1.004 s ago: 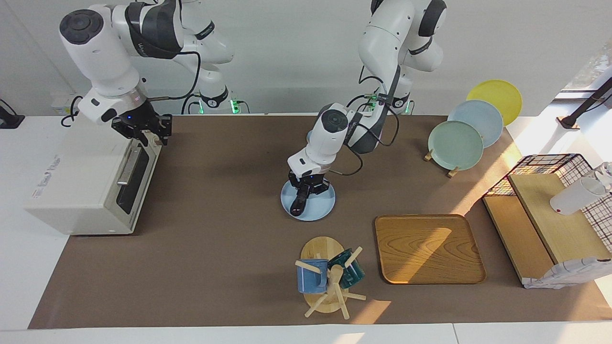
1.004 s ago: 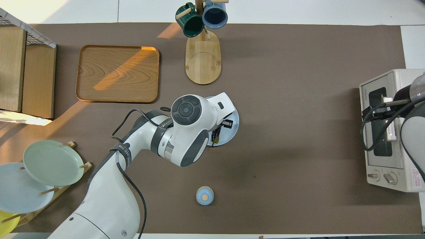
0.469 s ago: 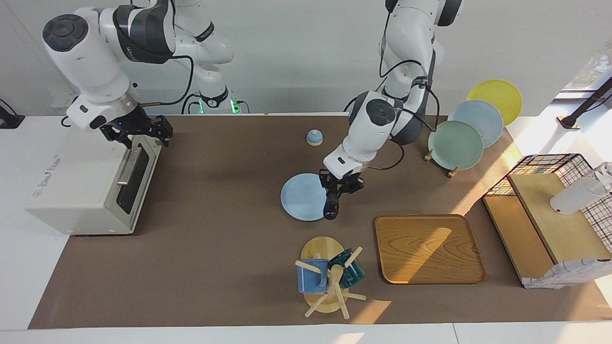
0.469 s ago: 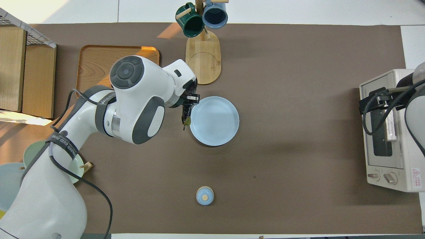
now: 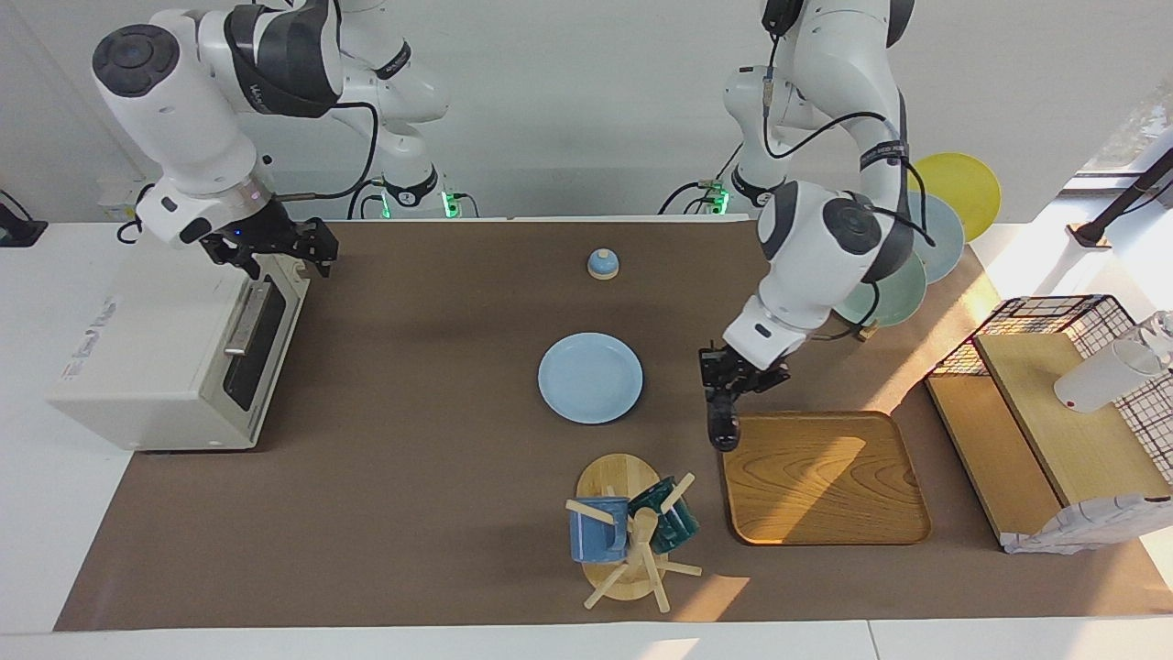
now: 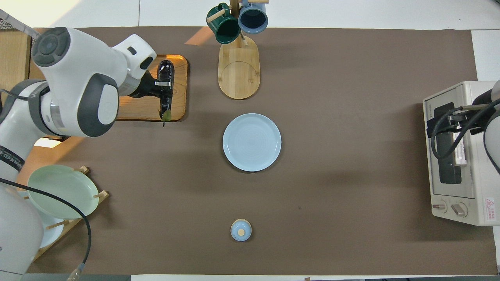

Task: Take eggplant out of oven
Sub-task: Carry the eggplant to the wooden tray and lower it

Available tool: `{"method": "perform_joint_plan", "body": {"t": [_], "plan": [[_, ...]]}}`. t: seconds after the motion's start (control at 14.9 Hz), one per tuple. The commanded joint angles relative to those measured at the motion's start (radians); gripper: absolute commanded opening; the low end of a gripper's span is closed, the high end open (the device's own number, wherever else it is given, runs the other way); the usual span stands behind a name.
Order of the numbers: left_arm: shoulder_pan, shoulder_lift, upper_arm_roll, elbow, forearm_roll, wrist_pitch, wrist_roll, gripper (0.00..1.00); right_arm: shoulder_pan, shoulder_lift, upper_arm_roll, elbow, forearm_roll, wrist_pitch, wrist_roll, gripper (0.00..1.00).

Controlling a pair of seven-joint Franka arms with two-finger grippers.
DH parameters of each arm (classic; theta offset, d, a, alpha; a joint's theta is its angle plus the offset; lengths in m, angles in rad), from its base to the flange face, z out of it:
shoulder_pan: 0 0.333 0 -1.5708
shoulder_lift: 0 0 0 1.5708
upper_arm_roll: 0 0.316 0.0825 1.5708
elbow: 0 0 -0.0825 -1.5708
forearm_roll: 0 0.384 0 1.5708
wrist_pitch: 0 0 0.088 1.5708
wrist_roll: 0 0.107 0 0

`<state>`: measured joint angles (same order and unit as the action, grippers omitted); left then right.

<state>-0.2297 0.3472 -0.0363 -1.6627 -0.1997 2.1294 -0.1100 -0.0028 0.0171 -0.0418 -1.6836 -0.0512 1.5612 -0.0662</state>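
Note:
The eggplant (image 5: 723, 429) is dark, glossy and slim. My left gripper (image 5: 722, 401) is shut on it and holds it in the air over the edge of the wooden tray (image 5: 825, 481). In the overhead view the eggplant (image 6: 166, 70) lies along that tray edge under the left gripper (image 6: 164, 84), green stem end toward the robots. The cream oven (image 5: 156, 348) stands at the right arm's end of the table with its glass door closed. My right gripper (image 5: 289, 261) is at the top edge of the oven door, by the bar handle (image 5: 242, 318).
A light blue plate (image 5: 591, 378) lies mid-table. A mug tree (image 5: 632, 536) with two mugs stands farther from the robots than it. A small blue knobbed lid (image 5: 602, 264) sits nearer the robots. A rack of plates (image 5: 953, 183) and a wire shelf (image 5: 1054, 412) fill the left arm's end.
The left arm has carried the eggplant from over the blue plate to over the tray's edge. The right gripper has stayed at the top of the oven door.

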Motion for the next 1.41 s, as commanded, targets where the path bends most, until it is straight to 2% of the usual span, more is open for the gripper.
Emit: {"method": "perform_joint_plan", "body": {"t": [0.0,0.2,0.4,0.87,1.07,1.14,1.21,1.34], "plan": [[0.052,0.044,-0.01,0.034,0.023,-0.005,0.007,0.0,0.01,-0.038,-0.027,-0.019,0.028,-0.001,-0.001,1.0],[0.084,0.117,-0.01,0.029,0.083,0.064,0.026,0.0,0.01,-0.046,-0.032,-0.021,0.028,-0.003,0.008,1.0],[0.116,0.157,-0.01,0.02,0.126,0.089,0.049,0.0,0.006,-0.048,-0.032,-0.021,0.028,-0.003,0.008,1.0],[0.133,0.157,-0.01,0.006,0.128,0.112,0.07,0.0,0.004,-0.046,-0.029,-0.021,0.028,-0.006,0.003,1.0],[0.133,0.161,-0.01,-0.002,0.128,0.162,0.122,0.0,0.007,-0.048,-0.029,-0.021,0.028,-0.006,0.005,1.0],[0.135,0.161,-0.008,-0.006,0.128,0.164,0.13,0.33,0.006,-0.048,-0.029,-0.022,0.028,-0.007,0.005,1.0],[0.136,0.159,-0.008,0.001,0.128,0.149,0.131,0.99,0.004,-0.048,-0.029,-0.021,0.028,-0.006,0.005,1.0],[0.139,0.147,-0.007,0.006,0.129,0.124,0.133,1.0,0.003,-0.048,-0.029,-0.021,0.028,-0.006,0.005,1.0]]}}
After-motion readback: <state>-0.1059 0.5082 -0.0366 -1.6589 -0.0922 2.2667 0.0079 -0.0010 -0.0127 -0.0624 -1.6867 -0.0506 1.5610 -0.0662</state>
